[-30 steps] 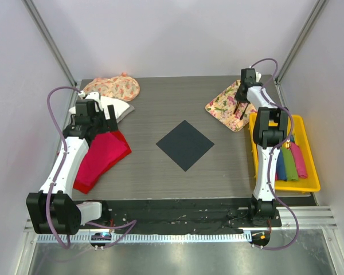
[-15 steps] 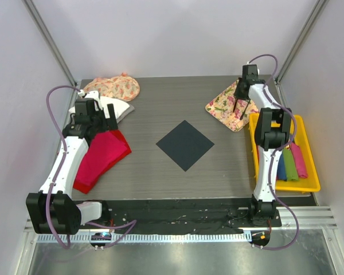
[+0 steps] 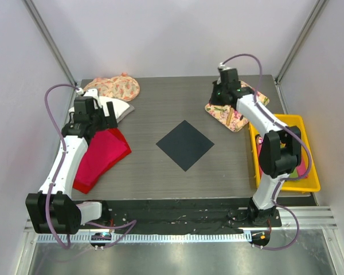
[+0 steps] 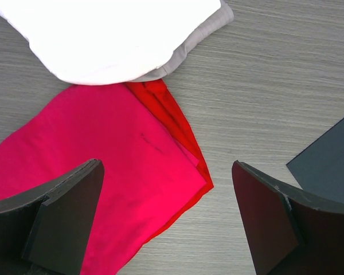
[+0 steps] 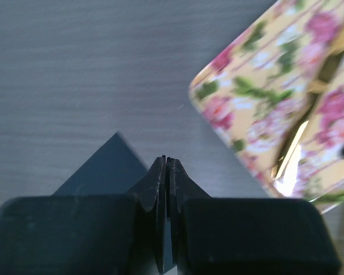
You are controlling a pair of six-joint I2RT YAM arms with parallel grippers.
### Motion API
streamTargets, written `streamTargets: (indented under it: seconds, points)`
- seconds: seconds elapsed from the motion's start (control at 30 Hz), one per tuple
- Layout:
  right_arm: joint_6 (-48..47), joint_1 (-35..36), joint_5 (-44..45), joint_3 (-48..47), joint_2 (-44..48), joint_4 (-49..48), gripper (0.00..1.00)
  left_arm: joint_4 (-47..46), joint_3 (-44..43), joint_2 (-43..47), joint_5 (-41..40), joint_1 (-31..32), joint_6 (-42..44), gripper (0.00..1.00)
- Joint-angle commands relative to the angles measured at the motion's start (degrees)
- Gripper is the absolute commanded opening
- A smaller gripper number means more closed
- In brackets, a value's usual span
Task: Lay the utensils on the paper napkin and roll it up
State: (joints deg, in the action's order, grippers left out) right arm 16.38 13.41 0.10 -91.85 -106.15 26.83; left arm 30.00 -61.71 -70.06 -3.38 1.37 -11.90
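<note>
Left fingers (image 4: pixel 63 223) wide apart — right fingers (image 5: pixel 155 189) together

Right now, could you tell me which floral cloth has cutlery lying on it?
The flat yellow rose-print cloth at the far right, with a golden utensil on it; the bunched peach cloth at far left shows none.

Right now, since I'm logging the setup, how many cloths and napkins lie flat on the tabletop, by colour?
Floral cloths: 2
Red cloth: 1
White cloth: 1
Dark paper napkin: 1
Total: 5
</note>
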Motion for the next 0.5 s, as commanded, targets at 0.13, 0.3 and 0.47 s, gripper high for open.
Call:
streamTargets:
  seconds: [0.13, 0.3, 0.47]
  points:
    - [0.16, 6.99, 8.75, 7.06, 5.08, -0.57, 0.21, -0.47, -0.87, 1.59, 1.35, -0.22, -1.28, 1.00]
    - [-0.48, -1.00, 8.60, -3.41, -2.12, 6.30, 0.32, -0.73, -0.34, 1.69, 1.01, -0.14, -1.11, 1.00]
    - [1.19, -5.06, 12.89, -9.21, -9.23, 7.18, 0.46, -1.26, 0.71, 1.95, 0.39, -0.22, -1.28, 1.00]
